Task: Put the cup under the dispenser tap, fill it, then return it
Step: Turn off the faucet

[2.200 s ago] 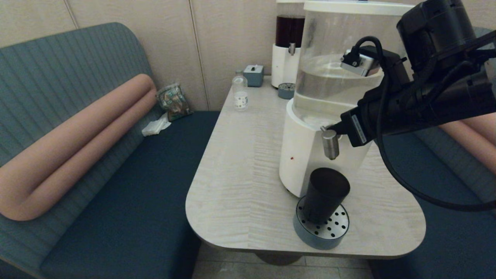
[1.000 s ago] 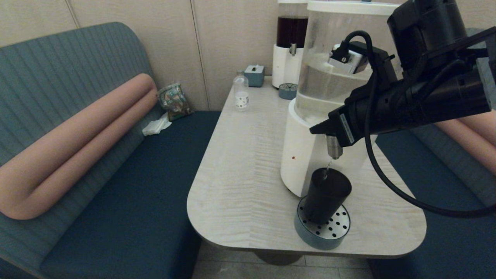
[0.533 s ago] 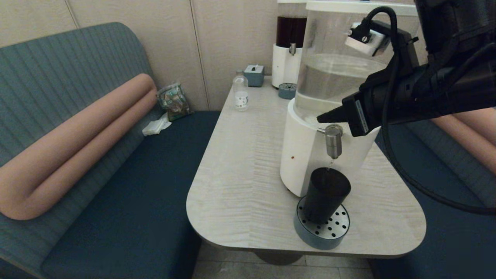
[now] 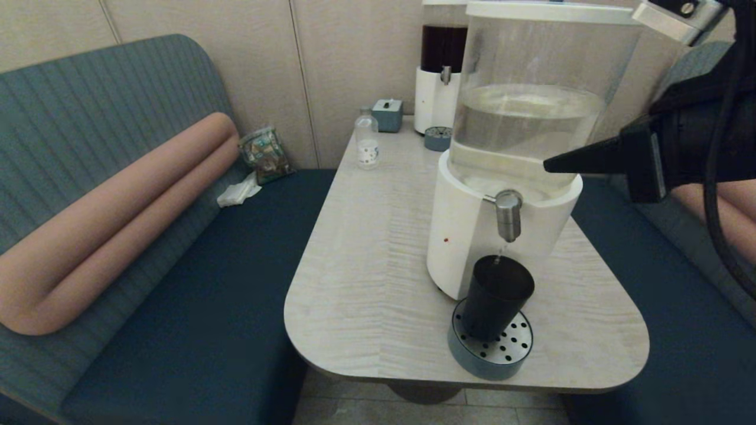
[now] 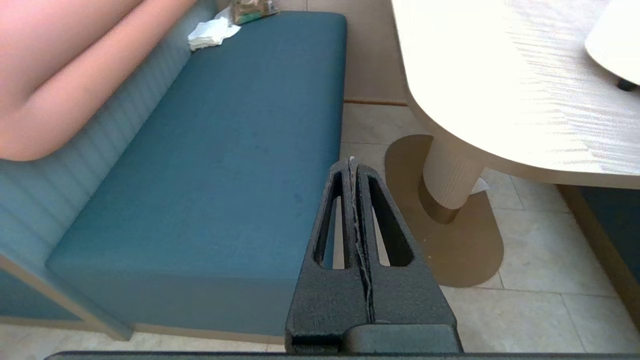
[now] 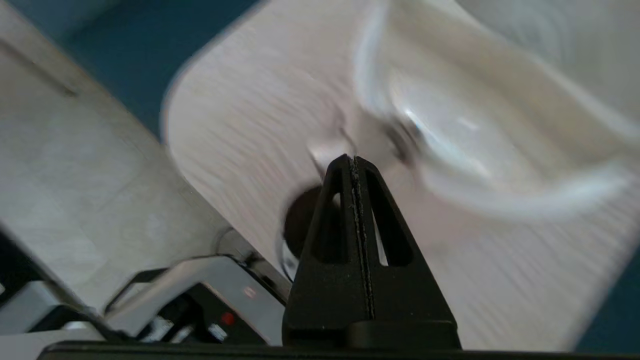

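The matte black cup (image 4: pixel 496 298) stands upright on the round perforated drip tray (image 4: pixel 514 360), directly below the brushed-steel dispenser tap (image 4: pixel 508 215) of the large white-based dispenser (image 4: pixel 466 236). A thin trickle falls from the tap into the cup. My right gripper (image 4: pixel 549 166) is shut and empty, hanging in the air to the right of the tap and above it, touching nothing. In the right wrist view the right gripper (image 6: pixel 352 160) points down at the dark cup (image 6: pixel 300 220) and the blurred tap. My left gripper (image 5: pixel 350 162) is shut and parked low beside the bench, over the floor.
A small clear bottle (image 4: pixel 366 141), a grey box (image 4: pixel 387 114), a second dark-liquid dispenser (image 4: pixel 440 77) and its small drip tray (image 4: pixel 436 139) stand at the table's far end. Blue benches (image 4: pixel 195 283) flank the table (image 4: pixel 366 265).
My right gripper pushed on the tap's top, liquid began to flow, then the gripper drew back up and to the right, clear of the tap. The cup stayed put.
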Available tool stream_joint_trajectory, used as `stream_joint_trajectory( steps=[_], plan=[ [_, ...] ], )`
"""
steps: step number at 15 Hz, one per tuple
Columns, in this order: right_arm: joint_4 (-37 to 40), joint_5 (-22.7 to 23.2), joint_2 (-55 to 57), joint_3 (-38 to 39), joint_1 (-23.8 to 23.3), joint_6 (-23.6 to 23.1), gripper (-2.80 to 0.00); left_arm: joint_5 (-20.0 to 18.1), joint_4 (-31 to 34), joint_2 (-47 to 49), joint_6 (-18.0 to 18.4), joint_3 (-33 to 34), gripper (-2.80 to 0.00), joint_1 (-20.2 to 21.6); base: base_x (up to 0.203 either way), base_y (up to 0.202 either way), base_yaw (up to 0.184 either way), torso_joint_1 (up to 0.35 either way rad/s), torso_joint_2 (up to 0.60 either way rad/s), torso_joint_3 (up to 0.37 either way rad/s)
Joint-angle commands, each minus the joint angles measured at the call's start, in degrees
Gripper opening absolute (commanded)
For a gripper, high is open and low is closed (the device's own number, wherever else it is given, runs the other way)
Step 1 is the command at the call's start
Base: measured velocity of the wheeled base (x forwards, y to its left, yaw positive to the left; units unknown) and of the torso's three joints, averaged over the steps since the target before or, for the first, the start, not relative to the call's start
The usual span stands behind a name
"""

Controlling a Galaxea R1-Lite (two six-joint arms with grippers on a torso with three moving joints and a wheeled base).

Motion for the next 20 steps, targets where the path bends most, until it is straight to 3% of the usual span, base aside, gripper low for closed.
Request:
stream_joint_trajectory(
  steps=[1, 4, 6, 8, 12, 15, 17, 20],
  plan=[
    [0.31, -3.38, -4.46, 2.96, -0.38, -0.08, -2.8, 0.03, -0.04, 0.07, -0.05, 0.01, -2.8, 0.0, 0.0, 0.0, 0.0, 0.0, 0.0, 0.0],
    [0.59, -15.07, -5.73, 7.04, -2.19, -0.36, -2.8, 0.03, -0.04, 0.07, -0.08, 0.01, -2.8, 0.0, 0.0, 0.0, 0.0, 0.0, 0.0, 0.0],
    [1.05, -20.14, -5.01, 7.26, -2.58, -0.45, -2.8, 0.03, -0.04, 0.07, -0.11, 0.03, -2.8, 0.0, 0.0, 0.0, 0.0, 0.0, 0.0, 0.0],
    [0.65, -20.15, -3.61, 5.46, -1.31, -0.26, -2.8, 0.03, -0.04, 0.07, -0.05, 0.01, -2.8, 0.0, 0.0, 0.0, 0.0, 0.0, 0.0, 0.0],
    [-0.45, -18.67, 2.13, -1.24, 6.44, 0.22, -2.8, 0.03, -0.04, 0.07, -0.05, 0.01, -2.8, 0.0, 0.0, 0.0, 0.0, 0.0, 0.0, 0.0],
    [-0.13, -19.03, 6.95, -5.3, 11.77, 3.84, -2.8, 0.03, -0.04, 0.07, -0.05, 0.01, -2.8, 0.0, 0.0, 0.0, 0.0, 0.0, 0.0, 0.0],
    [1.02, -19.43, 10.27, -7.9, 12.85, 4.62, -2.8, 0.03, -0.04, 0.07, -0.05, 0.01, -2.8, 0.0, 0.0, 0.0, 0.0, 0.0, 0.0, 0.0],
    [3.67, -24.9, 15.45, -12.19, 14.22, 4.92, -2.8, 0.03, -0.04, 0.07, -0.05, 0.01, -2.8, 0.0, 0.0, 0.0, 0.0, 0.0, 0.0, 0.0]
  ],
)
